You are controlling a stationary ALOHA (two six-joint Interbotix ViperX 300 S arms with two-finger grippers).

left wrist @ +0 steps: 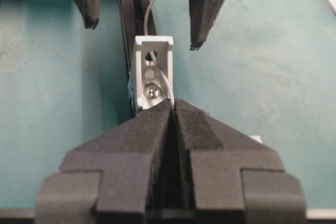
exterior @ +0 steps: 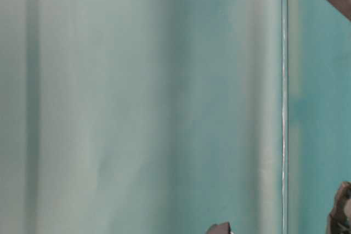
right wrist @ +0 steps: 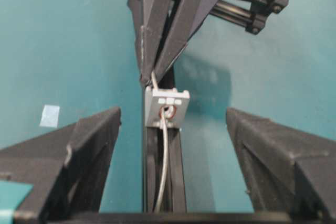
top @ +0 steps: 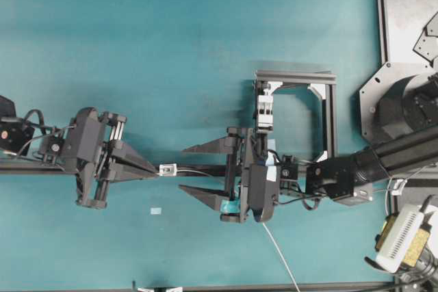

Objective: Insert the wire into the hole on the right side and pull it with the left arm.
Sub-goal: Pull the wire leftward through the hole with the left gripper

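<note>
left gripper (left wrist: 173,109) jaws pinch the wire (right wrist: 164,156); right gripper (top: 205,172) jaws wide apart.

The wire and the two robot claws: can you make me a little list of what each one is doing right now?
wire: goes through the hole in the small white block
left gripper: shut on the wire, just past the block
right gripper: open wide, fingers either side of the wire, not touching it
black rail: lies under the block
</note>
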